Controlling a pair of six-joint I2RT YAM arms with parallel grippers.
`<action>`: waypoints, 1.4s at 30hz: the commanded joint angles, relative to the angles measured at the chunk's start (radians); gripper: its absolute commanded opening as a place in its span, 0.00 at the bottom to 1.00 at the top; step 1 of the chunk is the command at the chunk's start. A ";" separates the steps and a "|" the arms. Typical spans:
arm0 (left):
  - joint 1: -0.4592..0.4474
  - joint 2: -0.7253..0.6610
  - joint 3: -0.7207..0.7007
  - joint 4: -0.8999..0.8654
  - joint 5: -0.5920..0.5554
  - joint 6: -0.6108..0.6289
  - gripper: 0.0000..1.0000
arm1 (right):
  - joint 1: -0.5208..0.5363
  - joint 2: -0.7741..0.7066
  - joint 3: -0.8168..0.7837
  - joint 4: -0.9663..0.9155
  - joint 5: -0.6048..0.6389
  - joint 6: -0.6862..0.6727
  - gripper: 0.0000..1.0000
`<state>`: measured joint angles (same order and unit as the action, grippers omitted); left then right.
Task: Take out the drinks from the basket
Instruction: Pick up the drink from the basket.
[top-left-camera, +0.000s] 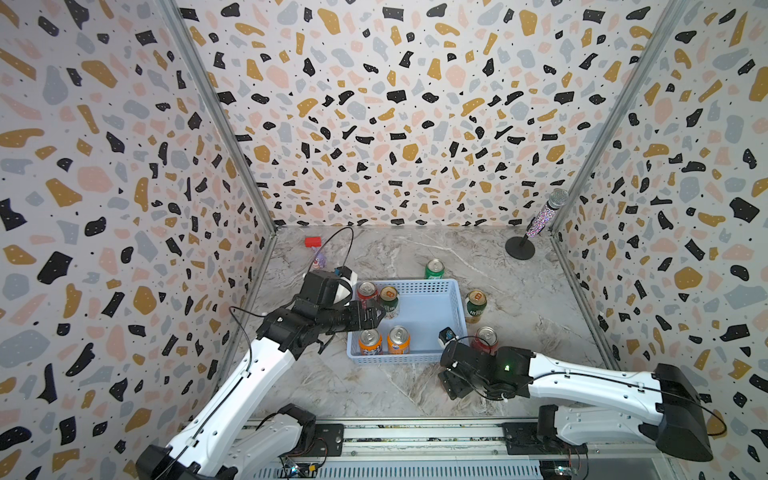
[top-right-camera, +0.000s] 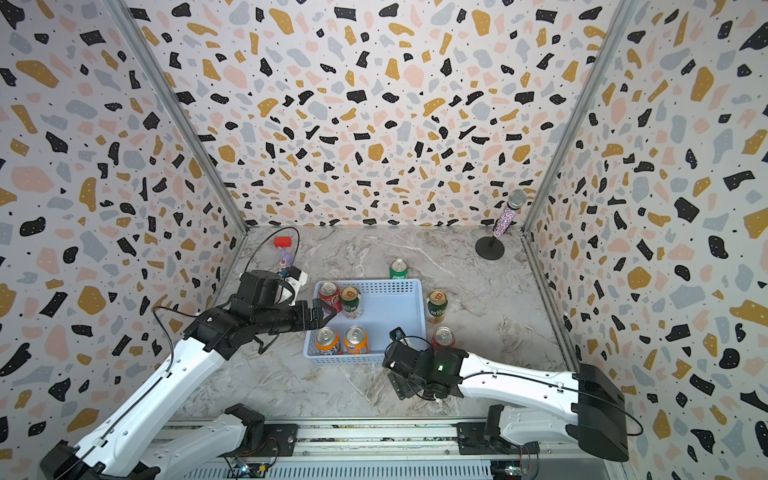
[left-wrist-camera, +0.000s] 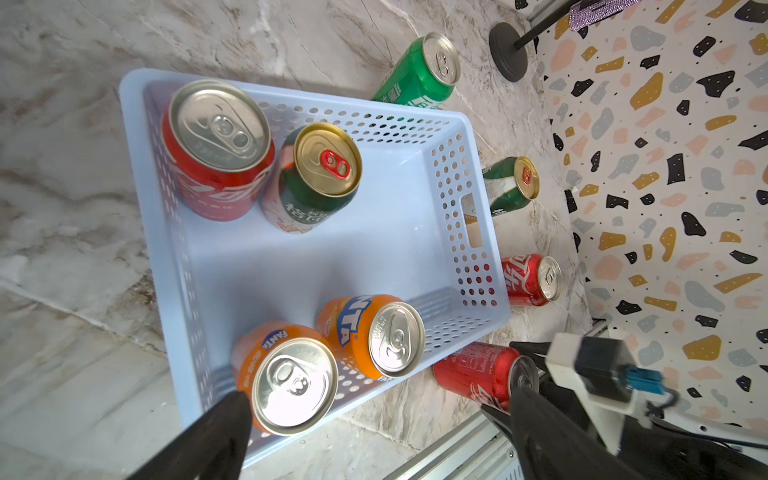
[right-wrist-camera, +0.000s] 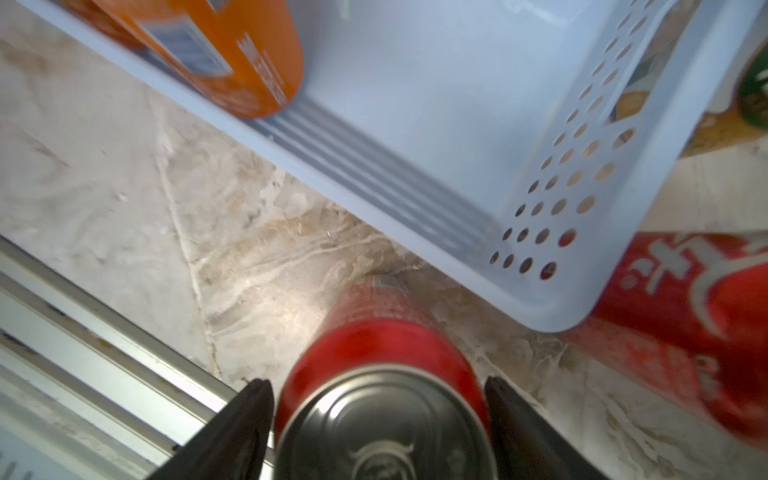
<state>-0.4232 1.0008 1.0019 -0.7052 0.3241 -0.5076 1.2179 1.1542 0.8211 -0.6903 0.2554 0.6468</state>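
Four drinks (left-wrist-camera: 220, 166) stand upright at the left end of the basket (left-wrist-camera: 332, 257) (four others sit outside on the surface (left-wrist-camera: 62, 208)), below the left fingers (left-wrist-camera: 216, 436), spread wide and empty, the nearer arm; right fingers (right-wrist-camera: 232, 432) flank an outside red can (right-wrist-camera: 382, 353), grip indeterminable.

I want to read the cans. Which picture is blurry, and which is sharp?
Right wrist view: smeared; the red can between the right fingers and the basket look soft. Left wrist view: sharp; the orange can shows its Fanta label clearly, with glare on its lid.
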 joint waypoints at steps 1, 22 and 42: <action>-0.004 0.013 0.068 0.010 -0.044 0.053 1.00 | 0.005 -0.045 0.067 -0.058 0.046 -0.006 0.86; 0.262 0.151 0.199 0.022 0.029 0.208 1.00 | -0.201 0.031 0.428 -0.151 0.035 -0.168 0.89; 0.406 0.174 0.064 0.164 0.083 0.115 1.00 | -0.393 0.594 0.909 -0.146 -0.166 -0.203 0.82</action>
<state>-0.0261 1.1740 1.0779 -0.5945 0.3855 -0.3691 0.8284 1.7027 1.6566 -0.8181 0.1265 0.4656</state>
